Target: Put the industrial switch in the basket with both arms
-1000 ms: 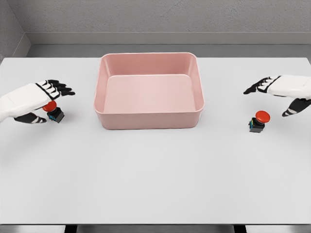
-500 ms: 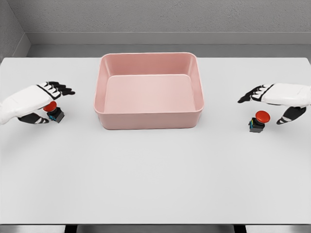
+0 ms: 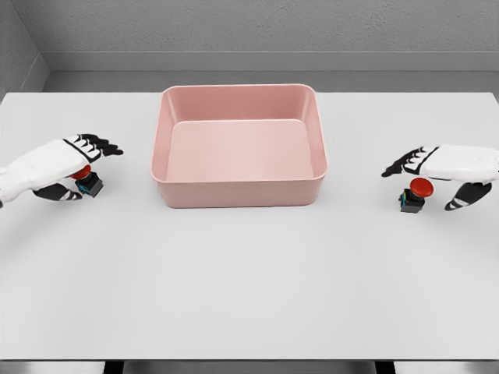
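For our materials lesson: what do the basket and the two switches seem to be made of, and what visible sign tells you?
Basket: probably moulded plastic, matte pink, with rounded corners and smooth one-piece walls.
Left switch and right switch: likely hard plastic, with a slightly glossy red cap on a dark body; too small to be sure.

A white table (image 3: 249, 288) stands before a grey wall (image 3: 249, 27).

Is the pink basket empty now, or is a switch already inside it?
Empty. The pink basket shows only its bare floor; one red-button switch stands on the table at its right, the other switch at its left.
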Controlling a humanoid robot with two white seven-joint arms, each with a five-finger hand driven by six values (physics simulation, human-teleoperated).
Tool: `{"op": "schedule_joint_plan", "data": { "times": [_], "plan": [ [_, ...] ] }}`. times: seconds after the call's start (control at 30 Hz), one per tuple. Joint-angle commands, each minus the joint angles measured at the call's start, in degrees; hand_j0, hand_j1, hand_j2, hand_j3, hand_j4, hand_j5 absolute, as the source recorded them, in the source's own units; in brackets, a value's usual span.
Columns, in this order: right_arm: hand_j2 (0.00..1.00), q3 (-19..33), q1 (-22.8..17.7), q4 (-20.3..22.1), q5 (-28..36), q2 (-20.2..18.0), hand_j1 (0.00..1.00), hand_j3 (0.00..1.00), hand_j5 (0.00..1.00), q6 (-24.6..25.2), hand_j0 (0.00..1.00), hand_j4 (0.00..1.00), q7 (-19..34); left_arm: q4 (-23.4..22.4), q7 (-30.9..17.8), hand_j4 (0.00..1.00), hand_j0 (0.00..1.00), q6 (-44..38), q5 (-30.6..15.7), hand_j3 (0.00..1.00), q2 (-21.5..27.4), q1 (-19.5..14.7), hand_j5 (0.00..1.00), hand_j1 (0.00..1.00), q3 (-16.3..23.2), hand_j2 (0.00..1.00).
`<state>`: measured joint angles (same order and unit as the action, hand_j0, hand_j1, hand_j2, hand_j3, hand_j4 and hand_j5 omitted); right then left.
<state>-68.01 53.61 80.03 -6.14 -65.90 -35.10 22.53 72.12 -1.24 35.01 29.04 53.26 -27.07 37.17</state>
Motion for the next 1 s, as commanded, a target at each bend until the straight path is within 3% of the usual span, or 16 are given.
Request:
{"op": "schedule_joint_plan", "data": {
  "times": [0.0, 0.1, 0.13, 0.3, 0.37, 0.77, 0.97],
  "plan": [
    [1.0, 0.1, 0.0, -0.1, 0.3, 0.2, 1.0, 1.0, 1.0, 0.1, 1.0, 1.0, 0.1, -0.5, 0.1, 0.96, 0.96, 0.0, -0.4, 0.96, 0.3, 0.0, 0.96, 0.96, 0.4, 0.96],
    [1.0, 0.1, -0.1, -0.5, 0.2, 0.2, 1.0, 1.0, 1.0, 0.1, 1.0, 1.0, 0.3, -0.6, 0.1, 0.88, 0.88, 0.0, -0.6, 0.88, 0.3, 0.1, 0.88, 0.88, 0.4, 0.88],
    [1.0, 0.1, -0.1, -0.7, 0.2, 0.2, 1.0, 1.0, 1.0, 0.1, 1.0, 1.0, 0.3, -0.6, 0.2, 0.81, 0.81, 0.0, -0.7, 0.81, 0.5, 0.1, 0.81, 0.81, 0.4, 0.81],
    [1.0, 0.2, -0.1, -1.4, -0.5, 0.4, 1.0, 1.0, 1.0, 0.1, 1.0, 1.0, 0.3, -0.8, 0.2, 0.69, 0.69, 0.0, -0.8, 0.69, 0.9, 0.2, 0.69, 0.69, 0.4, 0.69],
    [1.0, 0.1, -0.1, -1.4, -0.6, 0.5, 1.0, 1.0, 1.0, 0.1, 1.0, 1.0, 0.3, -0.9, 0.4, 0.5, 0.5, 0.0, -1.0, 0.5, 1.0, 0.2, 0.5, 0.5, 0.4, 0.5],
    [1.0, 0.1, -0.9, -3.6, -2.5, 4.2, 1.0, 1.0, 1.0, 0.1, 1.0, 1.0, 0.3, -0.3, 0.3, 0.46, 0.46, 0.0, -2.1, 0.46, 1.1, -0.5, 0.46, 0.46, -0.6, 0.46],
    [0.97, 0.2, -0.8, -4.2, -2.7, 4.1, 0.97, 0.97, 0.97, 0.1, 0.97, 0.97, 0.4, 5.7, -0.1, 0.46, 0.46, 0.0, -3.4, 0.46, 2.0, -4.0, 0.46, 0.46, -0.2, 0.46]
  ]
}}
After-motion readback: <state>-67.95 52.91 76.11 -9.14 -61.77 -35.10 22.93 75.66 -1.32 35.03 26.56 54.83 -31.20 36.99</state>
